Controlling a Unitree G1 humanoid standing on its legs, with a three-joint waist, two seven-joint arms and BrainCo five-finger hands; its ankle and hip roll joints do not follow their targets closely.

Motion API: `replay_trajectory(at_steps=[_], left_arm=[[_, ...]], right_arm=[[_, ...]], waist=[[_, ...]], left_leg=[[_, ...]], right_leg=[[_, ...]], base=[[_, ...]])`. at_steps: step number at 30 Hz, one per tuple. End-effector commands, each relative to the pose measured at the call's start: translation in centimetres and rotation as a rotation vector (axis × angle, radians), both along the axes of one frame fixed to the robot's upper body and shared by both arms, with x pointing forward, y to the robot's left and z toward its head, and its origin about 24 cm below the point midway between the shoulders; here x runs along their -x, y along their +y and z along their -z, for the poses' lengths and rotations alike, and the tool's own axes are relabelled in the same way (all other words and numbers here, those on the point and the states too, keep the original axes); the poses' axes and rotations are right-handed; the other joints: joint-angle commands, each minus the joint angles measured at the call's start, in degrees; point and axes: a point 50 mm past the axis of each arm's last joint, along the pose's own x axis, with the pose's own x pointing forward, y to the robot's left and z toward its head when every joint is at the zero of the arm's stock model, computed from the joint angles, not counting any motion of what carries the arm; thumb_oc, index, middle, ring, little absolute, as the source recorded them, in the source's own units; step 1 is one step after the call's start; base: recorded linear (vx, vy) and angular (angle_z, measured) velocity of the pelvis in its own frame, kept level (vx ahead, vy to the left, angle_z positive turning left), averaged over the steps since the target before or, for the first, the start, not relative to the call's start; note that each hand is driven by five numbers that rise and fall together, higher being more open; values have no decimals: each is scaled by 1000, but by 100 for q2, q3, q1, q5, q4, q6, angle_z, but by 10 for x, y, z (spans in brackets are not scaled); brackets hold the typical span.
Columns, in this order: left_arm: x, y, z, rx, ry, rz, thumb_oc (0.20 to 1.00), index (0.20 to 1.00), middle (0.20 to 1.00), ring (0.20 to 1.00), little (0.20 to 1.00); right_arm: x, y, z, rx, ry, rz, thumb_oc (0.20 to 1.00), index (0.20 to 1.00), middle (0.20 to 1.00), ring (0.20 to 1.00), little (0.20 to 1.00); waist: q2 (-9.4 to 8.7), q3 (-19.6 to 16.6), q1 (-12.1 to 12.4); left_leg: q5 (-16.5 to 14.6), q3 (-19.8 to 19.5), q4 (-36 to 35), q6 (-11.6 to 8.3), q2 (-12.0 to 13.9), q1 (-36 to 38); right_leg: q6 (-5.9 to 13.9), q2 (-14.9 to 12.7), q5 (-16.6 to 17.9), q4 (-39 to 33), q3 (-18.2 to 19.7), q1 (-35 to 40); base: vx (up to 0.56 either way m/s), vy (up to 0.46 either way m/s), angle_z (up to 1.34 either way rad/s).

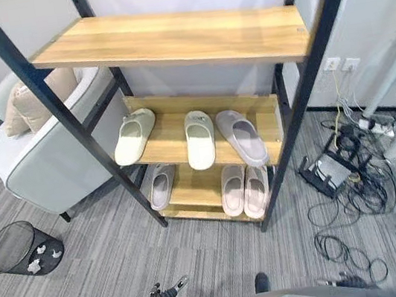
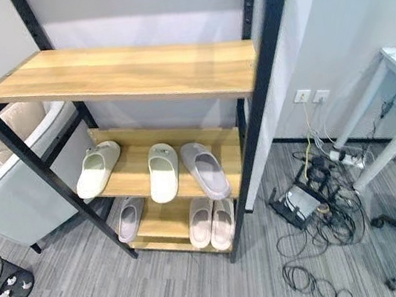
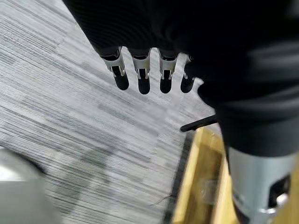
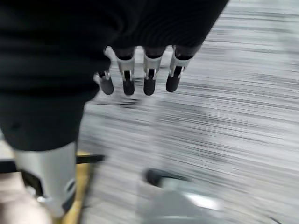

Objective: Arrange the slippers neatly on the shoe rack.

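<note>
Shoe rack (image 1: 188, 41): we see black slanted posts and three wooden shelves; the top shelf is bare.
Middle shelf (image 1: 169, 144): three slippers, a pale green slipper (image 1: 134, 136) angled near the left edge, a cream slipper (image 1: 199, 139) in the centre, a lilac slipper (image 1: 241, 137) tilted toward the right front corner.
Bottom shelf (image 1: 193, 190): a single grey slipper (image 1: 162, 185) at left, a pink pair (image 1: 244, 190) side by side at right, with a bare gap between.
Open room: we note grey carpet (image 1: 112, 275) in front of the rack; an armchair (image 1: 41, 154) just left of the posts, a mesh bin (image 1: 20, 250) further out, tangled cables (image 1: 348, 192) to the right.
Left hand (image 3: 145, 77): hangs over the carpet near a shelf edge, fingers straight, holding nothing.
Right hand (image 4: 140, 79): over the carpet, fingers straight and relaxed, holding nothing.
</note>
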Motion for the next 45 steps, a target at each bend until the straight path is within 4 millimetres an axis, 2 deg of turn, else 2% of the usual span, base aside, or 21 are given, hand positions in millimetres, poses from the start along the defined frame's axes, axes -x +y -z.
replay_trajectory(at_steps=[1, 3, 4, 5, 7, 10, 14, 15, 16, 17, 18, 19, 21, 26, 31, 38, 40, 42, 43, 44, 45], left_arm=[[13, 6, 1, -81, 5, -48, 1000, 1000, 1000, 1000, 1000], [12, 9, 0, -110, -2, -57, 1000, 1000, 1000, 1000, 1000], [22, 7, 3, -102, 33, -75, 1000, 1000, 1000, 1000, 1000], [27, 8, 4, -106, 45, -79, 1000, 1000, 1000, 1000, 1000], [34, 6, 6, -101, 86, -38, 1000, 1000, 1000, 1000, 1000], [37, 15, 5, -131, 104, 3, 1000, 1000, 1000, 1000, 1000], [39, 20, 4, -153, 113, 16, 1000, 1000, 1000, 1000, 1000], [40, 20, 4, -157, 119, 30, 1000, 1000, 1000, 1000, 1000], [40, 21, 4, -151, 124, 36, 1000, 1000, 1000, 1000, 1000], [43, 21, 4, -151, 121, 28, 1000, 1000, 1000, 1000, 1000], [43, 21, 4, -151, 121, 28, 1000, 1000, 1000, 1000, 1000], [41, 10, 4, -133, 85, 20, 1000, 1000, 1000, 1000, 1000], [33, -1, 5, -113, 78, 57, 1000, 1000, 1000, 1000, 1000], [21, -27, 7, -63, 56, 192, 1000, 1000, 1000, 1000, 1000], [23, -33, 9, -54, 71, 226, 1000, 1000, 1000, 1000, 1000], [29, -28, 11, -60, 120, 277, 1000, 1000, 1000, 1000, 1000], [25, -28, 10, -63, 112, 294, 1000, 1000, 1000, 1000, 1000], [26, -26, 10, -70, 112, 300, 1000, 1000, 1000, 1000, 1000], [27, -25, 10, -72, 113, 298, 1000, 1000, 1000, 1000, 1000], [27, -25, 10, -74, 114, 298, 1000, 1000, 1000, 1000, 1000], [27, -26, 10, -73, 113, 298, 1000, 1000, 1000, 1000, 1000]], right_arm=[[13, 14, 4, 1, -1, 20, 1000, 1000, 1000, 1000, 1000], [13, 13, 4, 10, -6, 19, 1000, 1000, 1000, 1000, 1000], [13, 15, 4, 19, -12, 7, 1000, 1000, 1000, 1000, 1000], [11, 18, 4, 14, -22, -1, 1000, 1000, 1000, 1000, 1000], [14, 22, 5, 8, -30, -11, 1000, 1000, 1000, 1000, 1000], [12, 24, 3, 0, -63, -12, 1000, 1000, 1000, 1000, 1000], [9, 22, 0, 2, -90, -32, 1000, 1000, 1000, 1000, 1000], [2, 23, -3, -1, -126, -50, 1000, 1000, 1000, 1000, 1000], [-23, 27, -15, -50, -228, -82, 1000, 1000, 1000, 1000, 1000], [0, 27, -18, -64, -225, -110, 1000, 1000, 1000, 1000, 1000], [1, 27, -18, -64, -225, -110, 1000, 1000, 1000, 1000, 1000], [12, 35, -21, -118, -267, -210, 1000, 1000, 1000, 1000, 1000], [8, 43, -19, -139, -294, -239, 1000, 1000, 1000, 1000, 1000], [-18, 62, -26, -205, -398, -342, 1000, 1000, 1000, 1000, 1000], [-35, 80, -38, -243, -495, -481, 1000, 1000, 1000, 1000, 1000], [-52, 113, -61, -470, -546, -698, 1000, 1000, 1000, 1000, 1000], [-59, 129, -76, -539, -564, -817, 1000, 1000, 1000, 1000, 1000], [-72, 142, -107, -571, -651, -974, 1000, 1000, 1000, 1000, 1000], [-74, 144, -113, -580, -666, -993, 1000, 1000, 1000, 1000, 1000], [-81, 146, -127, -581, -709, -1042, 1000, 1000, 1000, 1000, 1000], [-81, 146, -127, -581, -708, -1043, 1000, 1000, 1000, 1000, 1000]], waist=[[-306, -143, 56], [-289, -72, 160], [-174, -151, 182], [-130, -182, 203], [-98, -271, 212], [-24, -362, 115], [49, -415, 50], [85, -453, 14], [102, -485, -34], [120, -489, -114], [120, -490, -113], [207, -419, -305], [280, -414, -385], [420, -502, -413], [428, -557, -365], [426, -593, -284], [414, -578, -254], [386, -556, -244], [380, -563, -250], [377, -576, -261], [380, -576, -261]], left_leg=[[675, 233, -1458, -119, 781, -116], [994, -162, -1757, -235, 895, -211], [1016, -173, -2268, -404, 1055, 149], [1046, -154, -2428, -423, 1036, 312], [1085, -50, -2597, -341, 923, 529], [1098, 55, -2819, -160, 815, 768], [1104, 104, -2948, -80, 761, 930], [1107, 126, -3028, -43, 747, 1006], [1102, 180, -3091, -19, 752, 1086], [1104, 249, -3137, -2, 762, 1129], [1104, 250, -3137, -2, 762, 1129], [1131, 427, -3209, 15, 801, 1139], [1159, 506, -3284, 12, 815, 1148], [1392, 533, -3750, -37, 895, 1278], [1494, 463, -3875, -92, 948, 1246], [1632, 273, -3875, -117, 962, 1045], [1666, 241, -3875, -117, 961, 983], [1698, 260, -3875, -128, 976, 926], [1702, 276, -3875, -131, 980, 918], [1703, 287, -3875, -135, 986, 901], [1703, 288, -3875, -135, 987, 899]], right_leg=[[849, -649, -469, 470, -107, 496], [866, -611, -491, 416, -49, 664], [956, -592, -602, 391, -102, 794], [1002, -629, -643, 411, -102, 837], [1130, -760, -642, 432, -99, 892], [1163, -851, -613, 298, 11, 1023], [1206, -914, -557, 192, 94, 1093], [1218, -950, -530, 98, 118, 1143], [1230, -983, -476, 5, 153, 1184], [1229, -984, -461, -25, 221, 1182], [1229, -984, -461, -25, 222, 1182], [1270, -976, -376, -45, 398, 1061], [1295, -974, -337, -102, 490, 1013], [1293, -970, -178, -503, 467, 1113], [1303, -944, -58, -772, 330, 1218], [1318, -905, -96, -793, 104, 1225], [1332, -900, -94, -793, 49, 1189], [1346, -894, -80, -793, 27, 1137], [1352, -896, -76, -793, 19, 1125], [1356, -884, -81, -793, 28, 1103], [1356, -884, -81, -793, 28, 1100]], base=[[143, 159, 52], [134, 151, 14], [144, 260, -39], [187, 379, -62], [121, 313, -88], [49, 175, -42], [35, 75, -12], [44, 4, -24], [43, -2, -14], [0, 0, 0], [-79, -28, -13], [-98, -12, -31], [-68, 1, -53], [8, -8, -16], [10, -39, 11], [9, -25, 19], [-6, -19, 18], [-10, -8, 6], [0, 0, 0], [0, 0, 0], [0, 0, 0]])
